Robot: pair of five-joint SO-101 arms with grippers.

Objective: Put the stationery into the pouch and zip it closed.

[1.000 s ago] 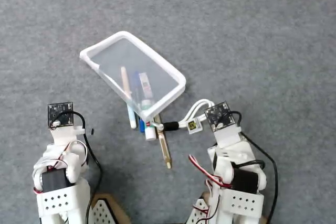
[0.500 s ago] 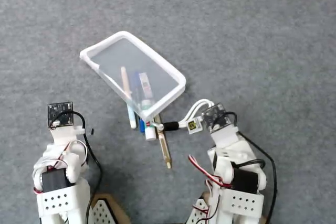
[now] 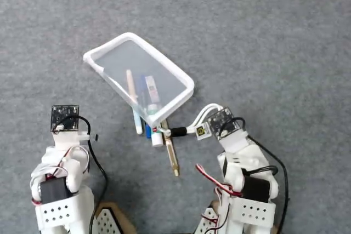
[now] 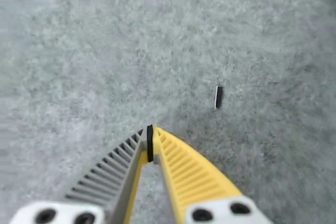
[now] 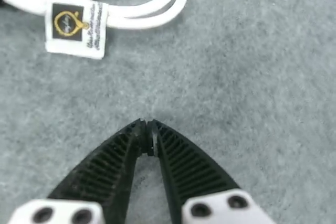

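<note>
The clear plastic pouch with a white rim [image 3: 181, 78] lies slanted on the grey felt counter [image 3: 274, 53], and several pens [image 3: 143, 102] rest partly inside it, their near ends sticking out at its near corner, where a thin brass-coloured pen [image 3: 172, 154] lies outside. The yellow and grey left hand [image 4: 150, 145] is pressed together over the felt at the near left. The black right hand [image 5: 148, 132] is pressed together on nothing, close to a looped white cord with a tag [image 5: 131, 3] lying right of the pens.
</note>
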